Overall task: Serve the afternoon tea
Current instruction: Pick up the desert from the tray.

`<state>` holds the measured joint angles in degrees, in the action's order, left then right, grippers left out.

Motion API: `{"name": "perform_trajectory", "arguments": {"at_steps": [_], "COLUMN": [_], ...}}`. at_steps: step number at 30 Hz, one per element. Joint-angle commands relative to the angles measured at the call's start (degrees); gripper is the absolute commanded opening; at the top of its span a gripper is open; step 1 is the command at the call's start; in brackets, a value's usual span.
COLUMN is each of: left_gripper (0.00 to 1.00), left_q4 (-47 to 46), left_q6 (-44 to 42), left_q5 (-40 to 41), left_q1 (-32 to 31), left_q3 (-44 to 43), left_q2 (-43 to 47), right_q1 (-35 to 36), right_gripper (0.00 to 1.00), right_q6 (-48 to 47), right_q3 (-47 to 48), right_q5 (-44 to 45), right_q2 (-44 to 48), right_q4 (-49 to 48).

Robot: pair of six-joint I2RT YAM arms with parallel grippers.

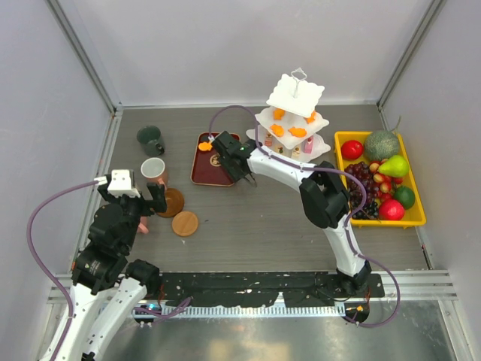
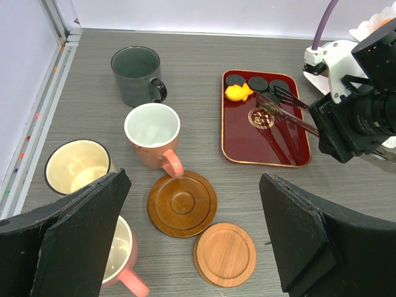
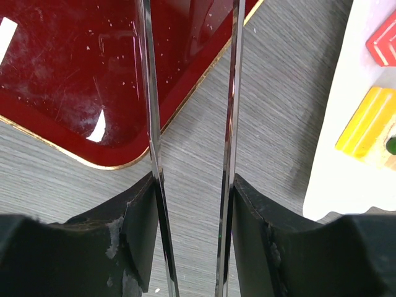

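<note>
At the lower left of the top view, the left gripper [image 2: 195, 185] is held wide open and empty above the coasters [image 2: 182, 203] and mugs [image 2: 152, 133]. Further up, at the centre, the metal tongs [image 2: 284, 114] are clamped in the narrowed jaws of the right gripper [image 3: 193, 185] over the dark red tray [image 2: 291, 158]. Their tips are just beside the orange sweet [image 2: 237, 92]. The step in hand is judged to be the moving of sweets to the white stand [image 1: 297, 94], seen at the upper right. Next, the tongs must be closed around the dark round sweet between their tips.
</note>
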<state>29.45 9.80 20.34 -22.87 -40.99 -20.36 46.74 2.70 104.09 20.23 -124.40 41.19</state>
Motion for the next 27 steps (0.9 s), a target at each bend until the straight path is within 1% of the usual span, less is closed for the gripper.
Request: {"name": "perform_trajectory", "arguments": {"at_steps": [1,5,8,17,23,27], "left_gripper": [0.99,0.99,0.99,0.99,0.99,0.99], "left_q4": [-2.65,-2.73,-2.73,-2.73,-2.73,-2.73], "left_q6": [-0.57,-0.57,-0.57,-0.57,-0.57,-0.57], "left_q5": [-0.56,-0.56,-0.56,-0.65,-0.56,-0.47], "left_q1": [-0.15,-0.15,-0.15,-0.15,-0.15,-0.15], "left_q3": [-0.05,0.04,0.04,0.03,0.04,0.04], "left_q2": [0.06,-0.03,0.06,0.06,0.06,-0.03], "right_q1": [-0.33,-0.33,0.01,2.83,4.67,5.2], "right_gripper": [0.5,0.46,0.44,0.44,0.44,0.44], "right_q6": [-1.03,-0.68,-0.59,-0.33,0.46,0.9], "right_q3": [3.66,3.66,1.39,-9.51,-12.42,-13.56], "right_q5": [-0.01,-0.1,-0.45,0.43,0.08,-0.54], "right_q2": [-0.76,-0.85,0.64,9.43,12.34,13.74], "right_q4": [-0.41,0.56,1.0,1.17,2.67,1.88]}}
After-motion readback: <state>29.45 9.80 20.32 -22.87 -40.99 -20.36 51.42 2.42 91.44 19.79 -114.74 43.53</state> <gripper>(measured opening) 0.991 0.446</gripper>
